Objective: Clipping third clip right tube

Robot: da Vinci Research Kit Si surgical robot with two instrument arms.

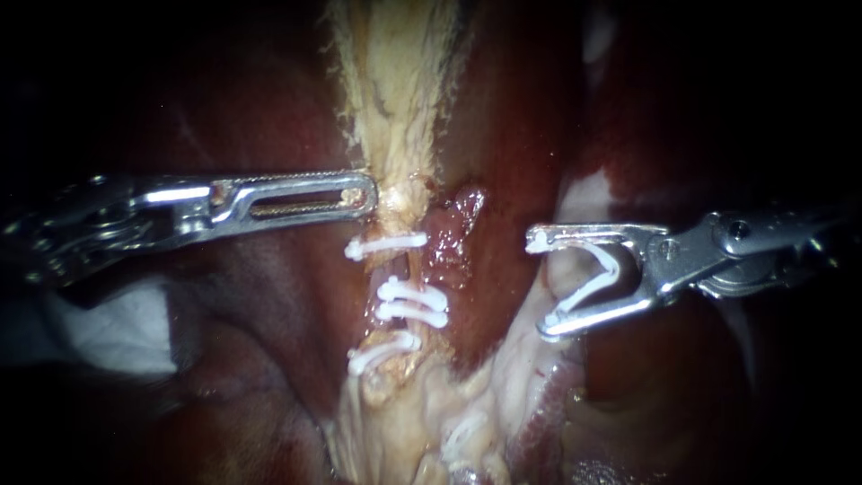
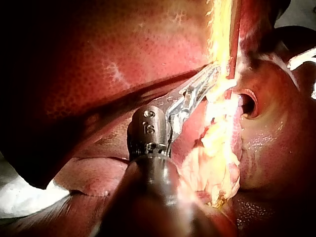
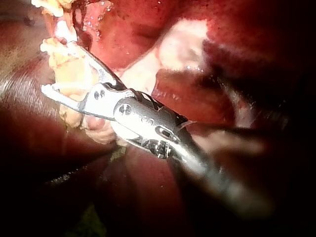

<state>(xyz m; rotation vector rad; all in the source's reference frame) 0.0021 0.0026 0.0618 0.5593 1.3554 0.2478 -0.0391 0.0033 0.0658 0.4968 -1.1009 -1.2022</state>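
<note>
Right instrument (image 1: 541, 284) holds its hand spread wide, a white V-shaped loaded clip (image 1: 593, 288) seated against both jaws, well apart from the tube (image 1: 401, 269). The tube is pale and glistening, crossed by four white clips (image 1: 411, 313). Left instrument (image 1: 368, 193), slotted and serrated, pinches the frayed strand (image 1: 395, 90) above.
</note>
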